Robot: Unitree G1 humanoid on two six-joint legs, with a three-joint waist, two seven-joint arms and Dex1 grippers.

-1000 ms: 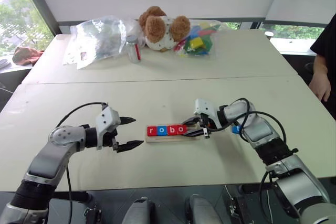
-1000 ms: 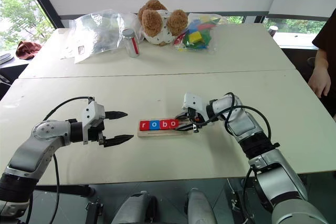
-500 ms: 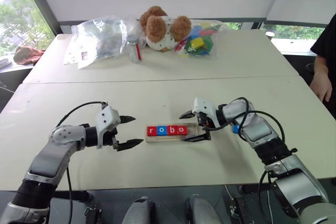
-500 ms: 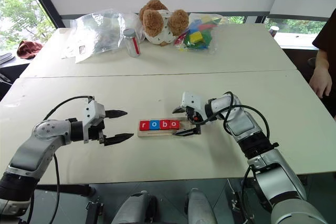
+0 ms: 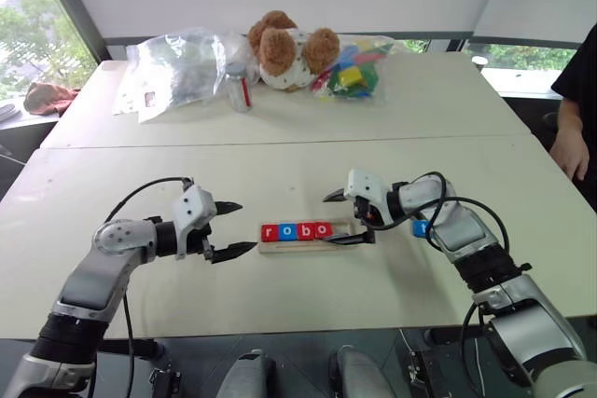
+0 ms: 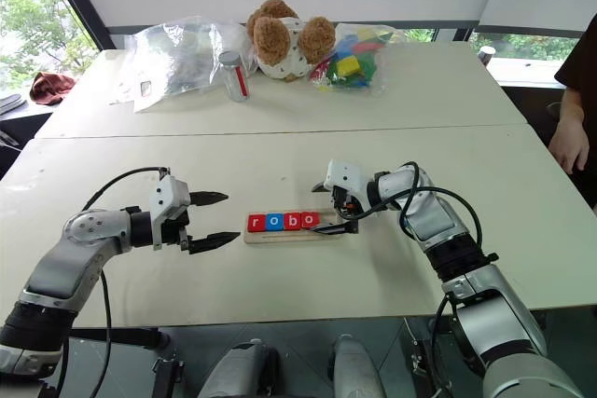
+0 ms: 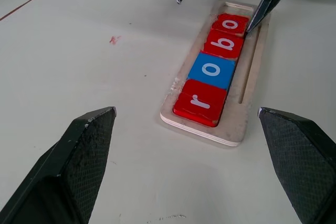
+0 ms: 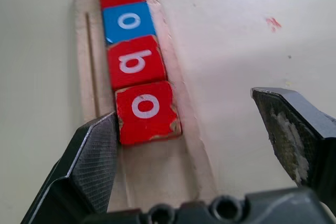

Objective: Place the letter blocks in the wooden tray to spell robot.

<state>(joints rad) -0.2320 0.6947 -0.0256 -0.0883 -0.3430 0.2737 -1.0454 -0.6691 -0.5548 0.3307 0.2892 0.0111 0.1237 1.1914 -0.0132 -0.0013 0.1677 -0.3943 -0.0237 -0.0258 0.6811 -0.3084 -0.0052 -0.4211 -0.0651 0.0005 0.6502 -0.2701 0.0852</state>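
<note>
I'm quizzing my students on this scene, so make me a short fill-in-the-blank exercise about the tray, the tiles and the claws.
1. The wooden tray now holds ____ letter blocks.
2. The second letter block, an o, is coloured ____.
3. The slot at the tray's right end, near the right claw, is ____.
4. Both the right claw and the left claw have their fingers ____.

Missing words: four; blue; empty; open
</note>
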